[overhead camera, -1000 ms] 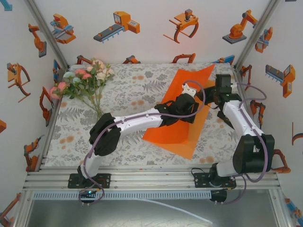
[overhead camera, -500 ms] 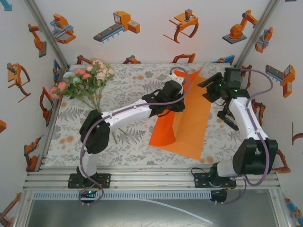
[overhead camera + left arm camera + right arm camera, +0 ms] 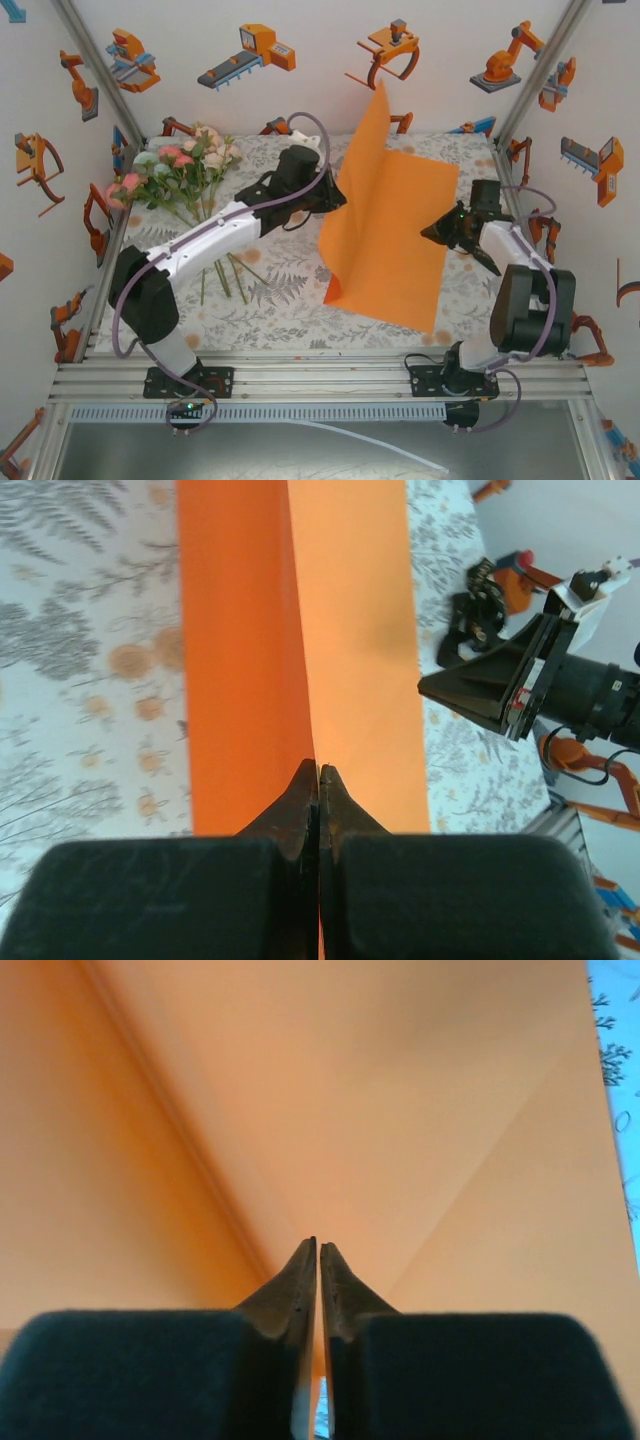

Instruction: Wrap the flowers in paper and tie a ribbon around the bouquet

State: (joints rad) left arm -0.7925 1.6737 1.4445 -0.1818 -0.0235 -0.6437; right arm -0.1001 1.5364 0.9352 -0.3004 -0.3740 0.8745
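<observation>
L gripper pinching paper, R gripper empty above it; upright flap betw. them; flowers far left.

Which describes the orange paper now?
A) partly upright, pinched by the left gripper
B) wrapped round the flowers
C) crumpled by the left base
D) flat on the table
A: the paper stands partly upright, with only the left gripper shut on an edge.

There is one sheet of orange paper, one bunch of flowers and one patterned counter. Two end effectors are counted: the left end effector and the right end effector.
</observation>
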